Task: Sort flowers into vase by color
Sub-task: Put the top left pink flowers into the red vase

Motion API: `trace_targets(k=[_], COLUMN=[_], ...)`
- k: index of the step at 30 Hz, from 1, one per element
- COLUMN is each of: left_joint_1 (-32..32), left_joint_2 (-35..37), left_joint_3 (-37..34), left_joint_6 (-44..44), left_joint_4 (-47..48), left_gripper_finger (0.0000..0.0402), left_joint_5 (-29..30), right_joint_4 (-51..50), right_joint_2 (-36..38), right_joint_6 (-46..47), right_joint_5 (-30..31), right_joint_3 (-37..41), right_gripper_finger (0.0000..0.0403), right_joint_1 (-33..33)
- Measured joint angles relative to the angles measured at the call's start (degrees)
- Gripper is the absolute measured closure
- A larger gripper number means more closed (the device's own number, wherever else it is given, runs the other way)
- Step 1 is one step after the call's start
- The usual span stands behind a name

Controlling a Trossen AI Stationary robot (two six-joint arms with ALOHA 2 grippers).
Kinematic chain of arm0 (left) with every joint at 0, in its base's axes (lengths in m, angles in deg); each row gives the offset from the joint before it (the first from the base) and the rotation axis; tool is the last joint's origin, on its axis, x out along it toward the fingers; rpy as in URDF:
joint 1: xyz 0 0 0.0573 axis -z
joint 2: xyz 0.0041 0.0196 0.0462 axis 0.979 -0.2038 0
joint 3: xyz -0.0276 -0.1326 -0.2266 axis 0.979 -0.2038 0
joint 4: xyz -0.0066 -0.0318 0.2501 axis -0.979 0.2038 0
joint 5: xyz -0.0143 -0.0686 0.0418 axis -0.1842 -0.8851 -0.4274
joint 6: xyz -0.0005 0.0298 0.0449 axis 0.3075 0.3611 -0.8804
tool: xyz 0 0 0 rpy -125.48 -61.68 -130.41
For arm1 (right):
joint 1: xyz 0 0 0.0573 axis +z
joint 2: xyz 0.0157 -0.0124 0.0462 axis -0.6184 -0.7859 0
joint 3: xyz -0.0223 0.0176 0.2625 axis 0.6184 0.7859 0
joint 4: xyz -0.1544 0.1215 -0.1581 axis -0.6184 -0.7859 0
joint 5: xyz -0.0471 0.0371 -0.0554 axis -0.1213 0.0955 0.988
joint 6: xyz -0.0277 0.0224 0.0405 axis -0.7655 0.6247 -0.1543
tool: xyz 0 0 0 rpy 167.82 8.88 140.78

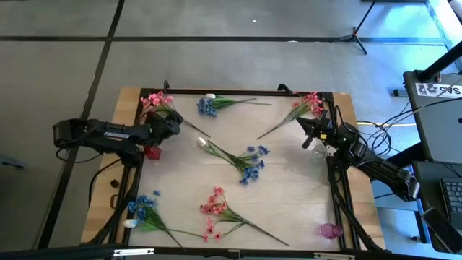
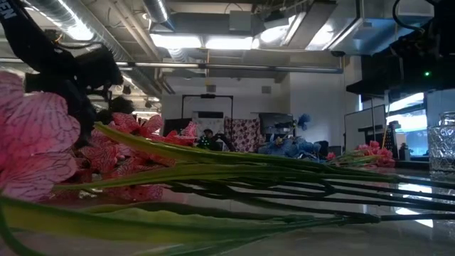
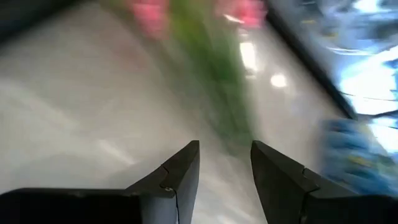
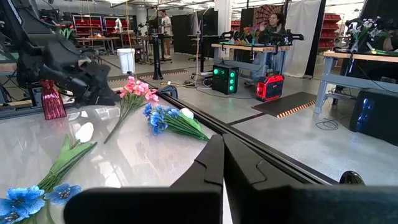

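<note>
Left wrist view: left gripper (image 3: 225,163) agape, empty, near pink sprig (image 3: 186,25).

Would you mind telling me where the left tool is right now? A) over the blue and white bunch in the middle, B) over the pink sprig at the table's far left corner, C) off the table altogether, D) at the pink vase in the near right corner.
B: in the high view the left tool sits beside the pink sprig at the far left corner, its fingers open above the stem.
</note>
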Motion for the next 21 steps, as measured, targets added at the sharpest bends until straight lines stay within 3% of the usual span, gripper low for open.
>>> trace_targets(k=[3, 8, 14, 21], left_joint_1=[-2.6, -7.6, -13.9, -16.6], left_joint_2=[-0.4, -2.3, -5.6, -7.5], left_joint_3=[0.0, 0.0, 0.0, 0.0], left_joint_6=[1.3, -1.9, -8.7, -9.2], left_joint_4=[2.8, -0.3, -10.3, -19.5], left_gripper_finger=[0.0262, 0.0262, 0.0262, 0.0262], left_joint_5=[-2.2, -2.2, -5.2, -5.6], right_joint_4=[0.0, 0.0, 0.0, 0.0], right_joint_2=[0.0, 0.0, 0.0, 0.0], right_joint_6=[0.0, 0.0, 0.0, 0.0], right_joint_5=[0.0, 0.0, 0.0, 0.0], right_joint_3=[0.0, 0.0, 0.0, 0.0], right_gripper_finger=[0.0402, 0.0402, 0.0402, 0.0402], right_joint_1=[0.0, 0.0, 0.0, 0.0])
